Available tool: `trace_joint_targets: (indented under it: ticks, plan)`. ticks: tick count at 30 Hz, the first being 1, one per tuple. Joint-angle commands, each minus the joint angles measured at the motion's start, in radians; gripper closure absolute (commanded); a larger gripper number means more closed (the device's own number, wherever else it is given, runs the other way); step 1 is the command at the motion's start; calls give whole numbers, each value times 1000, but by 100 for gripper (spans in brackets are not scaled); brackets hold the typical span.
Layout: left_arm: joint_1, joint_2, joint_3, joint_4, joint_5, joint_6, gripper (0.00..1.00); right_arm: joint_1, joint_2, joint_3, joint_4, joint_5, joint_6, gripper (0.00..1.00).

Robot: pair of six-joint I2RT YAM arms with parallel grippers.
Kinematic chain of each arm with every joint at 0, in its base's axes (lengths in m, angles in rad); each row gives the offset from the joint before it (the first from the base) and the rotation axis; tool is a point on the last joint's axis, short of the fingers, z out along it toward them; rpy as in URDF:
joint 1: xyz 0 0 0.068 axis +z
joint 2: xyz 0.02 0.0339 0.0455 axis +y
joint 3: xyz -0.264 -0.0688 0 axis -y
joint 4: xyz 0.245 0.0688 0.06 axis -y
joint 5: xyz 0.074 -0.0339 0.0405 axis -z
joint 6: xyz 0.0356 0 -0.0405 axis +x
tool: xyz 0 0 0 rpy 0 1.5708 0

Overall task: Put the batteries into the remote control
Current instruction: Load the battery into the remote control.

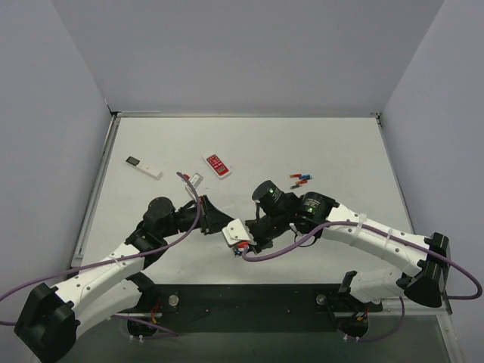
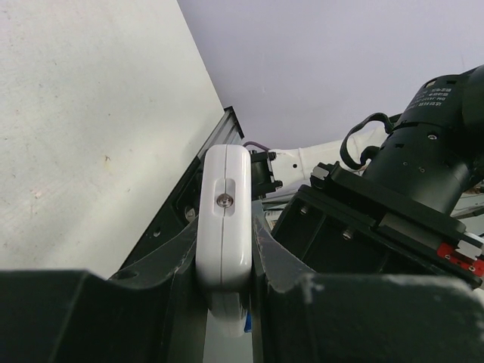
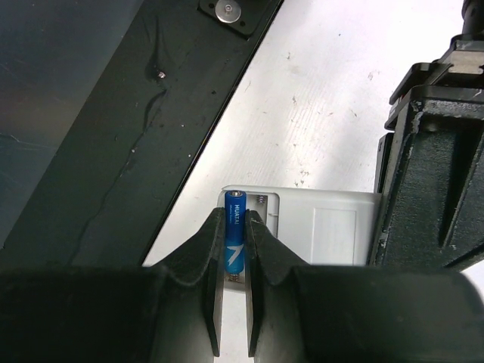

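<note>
Here the remote (image 3: 325, 225) is clamped edgewise in the closed left hand (image 2: 224, 231). A blue battery (image 3: 234, 246) is pinched in the nearly closed right hand (image 3: 234, 219), its long axis lying along the fingers and its tip set right at the remote's open bay (image 3: 259, 203). Lining it up with the slot is judged decisive.

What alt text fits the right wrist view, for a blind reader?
The right fingers pinch a blue battery, its tip at the open battery bay of the white remote control. The left fingers, dark, hold the remote's other end.
</note>
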Motion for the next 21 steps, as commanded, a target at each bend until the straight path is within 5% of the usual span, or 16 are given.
trace_joint_targets:
  ticks: [1, 12, 21]
  plan:
    - [6, -17, 30, 129, 1, -46, 100, 13, 27, 18, -99, 19, -25, 100]
    - [6, -39, 18, 108, -22, -40, 100, 20, 45, 18, -97, 82, -5, 95]
    - [6, -48, 18, 77, -37, -34, 100, 23, 50, 17, -94, 108, 1, 79]
